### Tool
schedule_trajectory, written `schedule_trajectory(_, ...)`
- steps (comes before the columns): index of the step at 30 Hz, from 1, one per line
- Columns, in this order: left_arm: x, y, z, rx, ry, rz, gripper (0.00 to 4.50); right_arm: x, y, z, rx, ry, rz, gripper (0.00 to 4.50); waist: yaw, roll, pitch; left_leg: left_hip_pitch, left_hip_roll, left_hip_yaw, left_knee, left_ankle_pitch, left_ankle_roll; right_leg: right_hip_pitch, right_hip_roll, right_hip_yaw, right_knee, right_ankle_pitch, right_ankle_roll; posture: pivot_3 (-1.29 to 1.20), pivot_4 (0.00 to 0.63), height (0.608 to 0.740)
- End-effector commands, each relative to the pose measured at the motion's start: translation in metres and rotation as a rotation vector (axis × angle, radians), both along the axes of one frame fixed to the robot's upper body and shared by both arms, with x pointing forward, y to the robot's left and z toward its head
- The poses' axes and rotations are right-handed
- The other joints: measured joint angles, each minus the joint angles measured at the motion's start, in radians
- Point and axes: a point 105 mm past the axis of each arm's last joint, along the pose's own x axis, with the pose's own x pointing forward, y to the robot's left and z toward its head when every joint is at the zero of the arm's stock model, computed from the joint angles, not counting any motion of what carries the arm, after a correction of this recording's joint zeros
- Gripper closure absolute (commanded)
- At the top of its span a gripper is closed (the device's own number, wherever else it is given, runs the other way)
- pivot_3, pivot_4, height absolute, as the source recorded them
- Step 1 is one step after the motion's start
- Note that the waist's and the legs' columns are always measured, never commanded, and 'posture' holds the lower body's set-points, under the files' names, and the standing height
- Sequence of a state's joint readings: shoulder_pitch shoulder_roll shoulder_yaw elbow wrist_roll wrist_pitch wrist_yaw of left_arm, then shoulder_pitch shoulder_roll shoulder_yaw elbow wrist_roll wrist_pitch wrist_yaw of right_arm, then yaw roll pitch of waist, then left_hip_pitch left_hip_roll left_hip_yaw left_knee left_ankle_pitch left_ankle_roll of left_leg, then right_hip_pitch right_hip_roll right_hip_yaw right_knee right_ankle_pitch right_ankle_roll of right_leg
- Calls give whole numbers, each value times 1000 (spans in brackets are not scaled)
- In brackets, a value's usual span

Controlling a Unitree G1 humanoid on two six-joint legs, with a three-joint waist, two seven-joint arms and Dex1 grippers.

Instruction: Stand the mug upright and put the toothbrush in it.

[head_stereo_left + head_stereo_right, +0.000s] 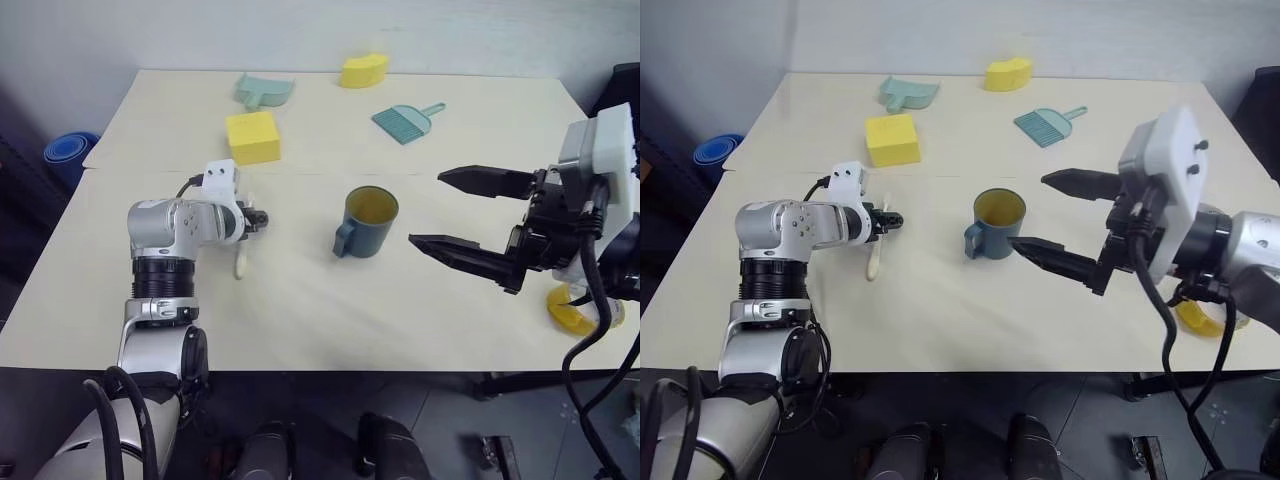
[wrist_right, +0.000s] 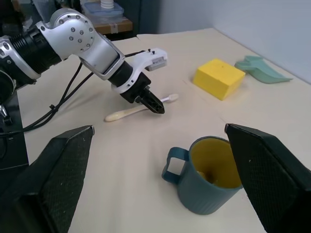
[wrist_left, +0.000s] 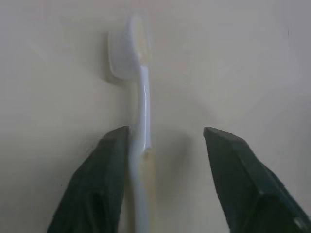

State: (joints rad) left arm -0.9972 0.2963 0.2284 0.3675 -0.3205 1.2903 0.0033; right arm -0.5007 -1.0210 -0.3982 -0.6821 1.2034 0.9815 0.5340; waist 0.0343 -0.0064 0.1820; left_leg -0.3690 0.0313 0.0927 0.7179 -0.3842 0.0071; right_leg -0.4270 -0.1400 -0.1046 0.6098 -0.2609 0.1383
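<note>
Mug: we see it upright near the centre of the left eye frame, on the cream surface, handle toward the lower left, yellow inside showing.
Toothbrush: we see it lying flat on the surface, left of the mug and well apart from it; in the left wrist frame its handle runs between the two fingers, touching one of them, with the bristle head beyond the tips.
Left end effector: we see it at centre left, down at the surface over the toothbrush; its fingers stand narrowly apart around the handle and are not yet clamped on it.
Right end effector: we see it at the right of the frame, raised above the surface, fingers spread wide and holding nothing, tips pointing toward the mug.
Yellow block: we see it at upper left of centre, beyond the left end effector.
Teal hand brush: we see it in the upper middle, near the far edge.
</note>
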Motion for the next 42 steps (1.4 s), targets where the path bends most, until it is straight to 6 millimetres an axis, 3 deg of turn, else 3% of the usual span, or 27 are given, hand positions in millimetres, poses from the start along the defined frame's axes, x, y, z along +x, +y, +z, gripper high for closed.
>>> schedule_trajectory(1, -2, -2, -2, -8, 37, 0, 3159, -2, -2, 8, -12, -51, -19, 0, 0, 0, 0, 0, 0, 0, 0, 0, 0, 0, 0, 0, 0, 0, 0, 0, 150, 740)
schedule_trajectory(4, -3, -1, 1, 12, 40, -8, 4147, 0, -4, 7, -7, -51, -28, 0, -2, 0, 0, 0, 0, 0, 0, 0, 0, 0, 0, 0, 0, 0, 0, 0, 150, 740)
schedule_trajectory(9, -2, 11, 3, 81, 30, -5, 4203, 5, -19, -7, 19, 32, -88, 0, -5, 0, 0, 0, 0, 0, 0, 0, 0, 0, 0, 0, 0, 0, 0, 0, 150, 740)
schedule_trajectory(11, 5, 21, 15, 101, -42, 26, 4203, 7, -29, -14, 8, 43, -141, 0, -6, 0, 0, 0, 0, 0, -1, 0, 0, 0, 0, 0, 0, 0, 0, 0, 150, 740)
schedule_trajectory(13, 17, 18, 46, 28, -215, 20, 4203, 10, -40, -19, 24, 49, -210, 0, -7, -1, 0, 0, 0, 0, -1, 0, 0, -1, 0, 0, 0, 0, 0, 0, 150, 740)
schedule_trajectory(15, 19, -11, 94, -178, -437, -114, 4203, 10, -51, -25, 59, 71, -274, 0, -5, -1, 0, -1, 0, 0, -1, 0, 0, -1, 0, 0, -1, 0, 0, 0, 150, 740)
schedule_trajectory(17, 14, -28, 125, -321, -571, -210, 4203, 9, -56, -30, 68, 82, -305, 0, 4, -3, 1, -2, 0, 0, 0, 0, 0, -1, 0, -1, -1, 0, 0, 0, 150, 740)
schedule_trajectory(19, 10, -39, 145, -405, -663, -278, 4203, 8, -59, -33, 67, 85, -329, 0, 9, -3, 1, -3, 0, 0, 1, 0, 0, -1, 0, -1, -2, 0, 0, 0, 150, 740)
schedule_trajectory(21, 1, -59, 171, -500, -777, -397, 4203, 7, -63, -37, 83, 93, -365, 0, 10, -3, 1, -2, 0, 1, 0, 0, 0, -1, 0, -1, -3, 0, 1, 0, 150, 740)
schedule_trajectory(23, -6, -83, 183, -540, -838, -519, 4203, 6, -69, -39, 102, 95, -403, 0, 12, -3, 1, -2, 0, 1, -1, 0, 0, -1, 0, -1, -3, 0, 1, 0, 150, 740)
schedule_trajectory(28, -17, -121, 185, -540, -882, -690, 4203, 3, -76, -42, 99, 87, -457, 0, 14, -3, 1, -2, 0, 2, -1, 1, 1, 0, 0, -1, -6, 0, 1, 0, 150, 740)
schedule_trajectory(35, -29, -172, 152, -478, -896, -835, 4203, -2, -82, -43, 124, 69, -512, 0, 17, -3, 1, -2, -1, 2, -1, 1, 2, 0, 0, -1, -8, 0, 0, 0, 150, 740)
schedule_trajectory(42, -30, -188, 120, -393, -905, -861, 4203, -5, -86, -41, 121, 60, -545, 0, 17, -3, 1, -3, -1, 3, -1, 1, 3, 1, 0, 0, -9, 1, 0, 0, 150, 740)
